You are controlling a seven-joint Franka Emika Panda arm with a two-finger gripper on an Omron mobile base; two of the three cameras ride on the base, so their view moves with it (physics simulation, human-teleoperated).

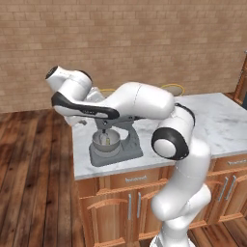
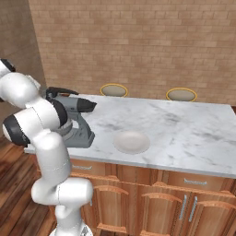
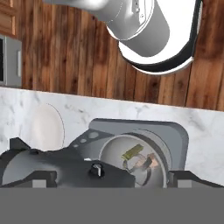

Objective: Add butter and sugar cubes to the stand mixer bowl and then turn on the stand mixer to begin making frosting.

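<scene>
Gripper: the two dark finger tips are seen spread wide apart at the lower corners of the hand view, with nothing clamped between them; the hand is held above the mixer's head.
Stand mixer: a dark grey tilt-head machine is set on a flat grey base near the left end of the marble counter (left as seen in both base views); its head is lowered over the bowl.
Stand mixer bowl: a round, shiny grey metal bowl is seated on the mixer's base, beneath the head; in the hand view its open rim is seen from above.
Butter: a small pale yellow block is seen lying inside the bowl, against its inner wall, beside the wire whisk.
Plate: a pale round plate is laid flat on the counter, apart from the mixer's base, on its right in the right base view.
Stools: two round seats with yellow rims are placed behind the counter's far edge.
Surroundings: a brick wall and a wooden floor are shown; wooden cabinet doors are fitted below the counter.
</scene>
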